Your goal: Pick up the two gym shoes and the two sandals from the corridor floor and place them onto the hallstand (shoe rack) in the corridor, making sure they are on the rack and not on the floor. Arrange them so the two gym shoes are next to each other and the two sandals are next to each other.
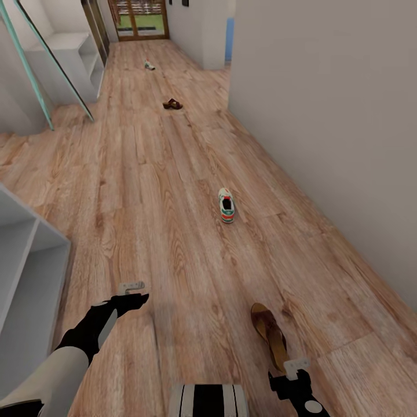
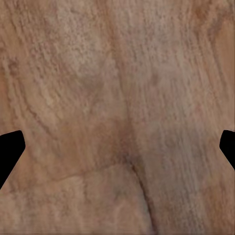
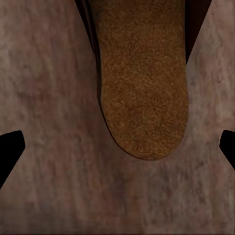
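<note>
Nearest, the right gripper (image 1: pixel 296 366) hangs with jaws spread wide over the heel end of one brown sandal (image 1: pixel 269 335), which lies flat on the corridor floor (image 1: pixel 174 243); the right wrist view shows its tan insole (image 3: pixel 142 83) between the open fingertips (image 3: pixel 11 149). Left gripper (image 1: pixel 131 287) hovers open above bare planks, holding nothing. Farther on lies one gym shoe (image 1: pixel 226 205), then a second sandal (image 1: pixel 172 104), then a second gym shoe (image 1: pixel 149 65) far down the hall. Two of each, all on the floor. A pale grey shelf unit (image 1: pixel 26 266) stands at left. No writing is readable
</note>
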### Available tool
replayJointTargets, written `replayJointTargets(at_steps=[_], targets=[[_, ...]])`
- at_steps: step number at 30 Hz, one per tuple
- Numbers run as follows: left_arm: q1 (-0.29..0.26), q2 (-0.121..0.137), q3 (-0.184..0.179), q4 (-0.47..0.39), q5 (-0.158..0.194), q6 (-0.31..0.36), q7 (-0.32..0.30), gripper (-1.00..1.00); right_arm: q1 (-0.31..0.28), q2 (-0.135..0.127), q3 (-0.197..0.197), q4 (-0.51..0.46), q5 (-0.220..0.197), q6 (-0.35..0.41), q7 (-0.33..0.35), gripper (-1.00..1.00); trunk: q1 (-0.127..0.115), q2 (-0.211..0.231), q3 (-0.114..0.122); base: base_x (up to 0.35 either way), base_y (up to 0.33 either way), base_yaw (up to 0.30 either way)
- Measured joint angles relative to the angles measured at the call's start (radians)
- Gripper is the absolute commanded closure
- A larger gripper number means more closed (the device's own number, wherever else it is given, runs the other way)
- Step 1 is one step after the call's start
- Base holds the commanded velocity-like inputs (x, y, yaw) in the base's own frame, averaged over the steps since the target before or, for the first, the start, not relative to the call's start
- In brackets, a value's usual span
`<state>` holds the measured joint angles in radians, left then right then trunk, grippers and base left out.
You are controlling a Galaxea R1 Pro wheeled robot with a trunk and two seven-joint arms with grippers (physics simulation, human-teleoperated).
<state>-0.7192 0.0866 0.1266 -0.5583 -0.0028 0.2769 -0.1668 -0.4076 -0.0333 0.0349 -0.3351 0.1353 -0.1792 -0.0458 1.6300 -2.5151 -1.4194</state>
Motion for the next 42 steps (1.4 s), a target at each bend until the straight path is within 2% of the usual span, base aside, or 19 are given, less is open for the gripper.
replayJointTargets(at_steps=[3,8,34,42], targets=[[0.0,0.0,0.0,0.0,0.0,0.0,0.0,-1.0,0.0,0.0,0.0,0.0,0.0,0.0,0.0,-1.0,0.001,-0.001,-0.016,0.0,0.0,0.0],[0.0,0.0,-0.001,0.0,0.0,0.0,0.0,-1.0,0.0,0.0,0.0,0.0,0.0,0.0,0.0,-1.0,0.001,-0.001,-0.022,0.0,0.0,0.0],[0.001,0.0,-0.002,0.0,0.0,-0.001,0.003,-1.0,0.0,0.0,0.0,0.0,0.0,0.0,0.0,-1.0,0.001,-0.001,-0.024,0.043,0.0,0.0],[0.0,-0.001,-0.003,0.0,0.0,0.0,0.001,-1.0,0.0,0.0,0.0,-0.001,0.0,0.0,0.0,-1.0,0.001,-0.001,-0.024,0.002,0.0,-0.141]])
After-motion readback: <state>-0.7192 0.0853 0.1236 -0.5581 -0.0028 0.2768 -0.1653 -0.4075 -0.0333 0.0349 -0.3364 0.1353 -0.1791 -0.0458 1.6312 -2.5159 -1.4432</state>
